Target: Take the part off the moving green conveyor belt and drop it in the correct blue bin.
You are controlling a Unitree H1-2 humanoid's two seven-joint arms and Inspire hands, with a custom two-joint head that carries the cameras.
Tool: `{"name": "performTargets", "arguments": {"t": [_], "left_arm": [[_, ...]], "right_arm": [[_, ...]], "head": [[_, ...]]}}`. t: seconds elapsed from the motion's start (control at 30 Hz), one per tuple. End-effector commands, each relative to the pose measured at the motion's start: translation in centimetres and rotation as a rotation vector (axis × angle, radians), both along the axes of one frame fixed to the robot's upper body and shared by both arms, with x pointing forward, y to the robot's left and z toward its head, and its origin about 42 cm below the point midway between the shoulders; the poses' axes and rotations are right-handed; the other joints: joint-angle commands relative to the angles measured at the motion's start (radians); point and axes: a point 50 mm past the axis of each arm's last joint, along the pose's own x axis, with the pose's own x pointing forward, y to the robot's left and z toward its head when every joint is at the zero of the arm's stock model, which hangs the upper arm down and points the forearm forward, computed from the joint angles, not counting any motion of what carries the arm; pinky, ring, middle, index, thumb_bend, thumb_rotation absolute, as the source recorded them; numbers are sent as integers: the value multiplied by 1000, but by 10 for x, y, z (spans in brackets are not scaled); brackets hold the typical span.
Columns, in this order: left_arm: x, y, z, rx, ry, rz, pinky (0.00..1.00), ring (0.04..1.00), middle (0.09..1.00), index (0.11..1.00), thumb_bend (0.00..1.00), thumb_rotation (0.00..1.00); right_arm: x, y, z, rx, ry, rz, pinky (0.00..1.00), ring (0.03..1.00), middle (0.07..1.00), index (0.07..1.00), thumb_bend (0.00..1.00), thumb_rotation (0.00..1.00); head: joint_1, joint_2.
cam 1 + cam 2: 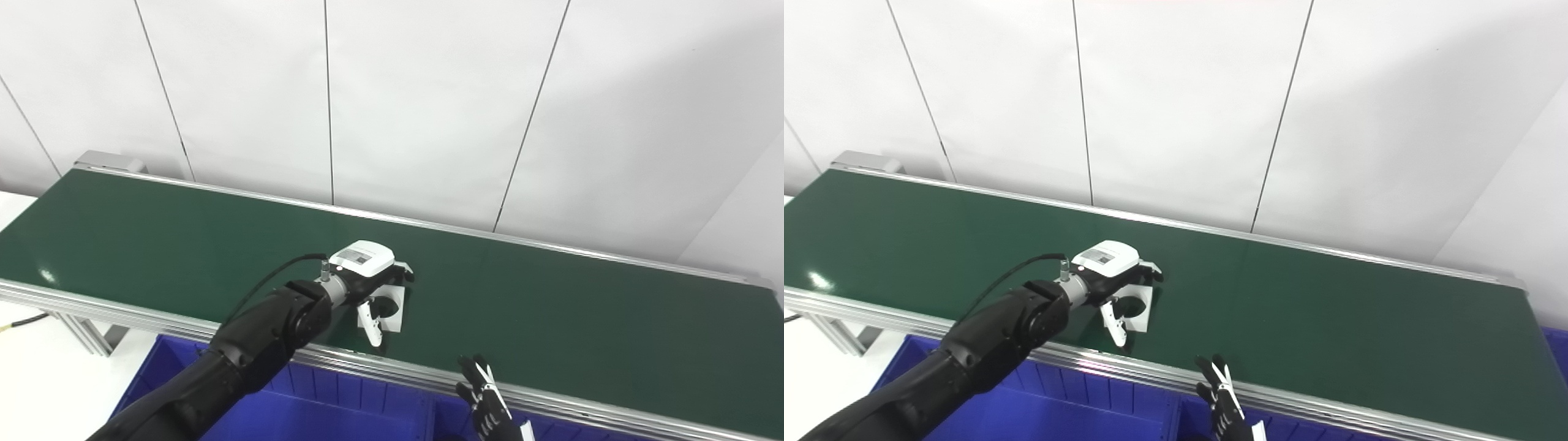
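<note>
Nearest me, at six o'clock, the blue bin (343, 410) sits below the belt's rail. My right hand (487, 401) waits just over that rail at five o'clock, fingers spread and holding nothing. Farther out, my left hand (373, 288) reaches over the green conveyor belt (551, 306), fingers (369, 321) curled down around the part (392, 301), a small white flat piece on the belt's near half; whether they grip it yet I cannot tell. I judge it light, stiff and thin, so I'd pinch across its edges. The right eye view shows the part's dark round hole more clearly; it also shows slightly more bin.
</note>
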Motion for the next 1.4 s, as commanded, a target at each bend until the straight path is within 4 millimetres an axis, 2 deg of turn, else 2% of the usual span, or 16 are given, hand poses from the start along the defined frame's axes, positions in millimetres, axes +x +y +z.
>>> {"name": "performTargets", "arguments": {"t": [0.0, 0.03, 0.07, 0.13, 0.27, 0.43, 0.63, 0.83, 0.9, 0.97, 1.03, 1.13, 1.2, 1.27, 1.37], "left_arm": [[10, 20, 1, 94, -74, 41, 613, 654, 711, 694, 819, 31], [11, 19, -1, 96, -77, 40, 506, 579, 641, 574, 641, 40], [12, 18, -3, 99, -73, 43, 469, 554, 618, 534, 581, 43], [13, 17, -4, 101, -67, 45, 326, 408, 465, 516, 533, 8], [14, 14, -4, 98, -35, 74, 248, 319, 405, 512, 517, 0], [16, 10, 4, 106, -6, 89, 294, 374, 418, 519, 517, 0], [17, 7, 8, 102, 11, 91, 258, 341, 409, 509, 518, 0], [17, 5, 16, 62, 19, 78, 287, 363, 420, 521, 518, 0], [17, 4, 22, 41, 23, 82, 285, 365, 421, 519, 519, 0], [18, 1, 31, 14, 22, 81, 325, 406, 440, 512, 521, 0], [18, -1, 37, -2, 19, 78, 319, 396, 435, 516, 520, 0], [17, -4, 55, -38, 6, 59, 352, 429, 447, 516, 520, 0], [16, -3, 66, -53, -8, 45, 342, 417, 438, 522, 518, 0], [13, -1, 77, -58, -21, 30, 291, 363, 417, 526, 515, 0], [9, 6, 92, -61, -41, -5, 241, 309, 470, 493, 522, 0]], "right_arm": [[2, 7, 15, 44, -84, -7, 890, 954, 992, 877, 944, 935], [2, 7, 15, 46, -84, -8, 894, 955, 992, 878, 949, 934], [2, 7, 16, 47, -85, -8, 895, 955, 992, 878, 951, 933], [2, 8, 16, 48, -86, -8, 894, 951, 992, 878, 951, 934], [2, 8, 16, 46, -88, -9, 892, 946, 991, 875, 952, 936], [2, 8, 17, 47, -89, -9, 886, 944, 991, 874, 953, 933], [2, 8, 17, 46, -89, -7, 883, 940, 989, 875, 951, 936], [2, 8, 16, 42, -88, -5, 878, 940, 990, 878, 953, 938], [2, 7, 16, 42, -87, -2, 881, 942, 991, 878, 947, 936], [2, 7, 15, 42, -85, -1, 886, 942, 992, 879, 938, 932], [3, 6, 14, 43, -83, 0, 885, 938, 991, 880, 930, 929], [4, 5, 12, 44, -76, 2, 882, 938, 992, 882, 924, 929], [6, 5, 11, 43, -73, 4, 883, 941, 994, 884, 927, 931], [9, 6, 10, 40, -74, 6, 878, 940, 994, 885, 926, 934], [12, 6, 12, 40, -79, 6, 885, 940, 994, 889, 931, 941]], "head": [[0, 2], [0, 2], [-1, 3], [-4, 4], [-3, 4], [-2, 5], [-2, 5], [3, 5], [3, 5], [9, 7], [12, 2], [26, -3], [36, -1], [47, 7], [58, 20]]}}
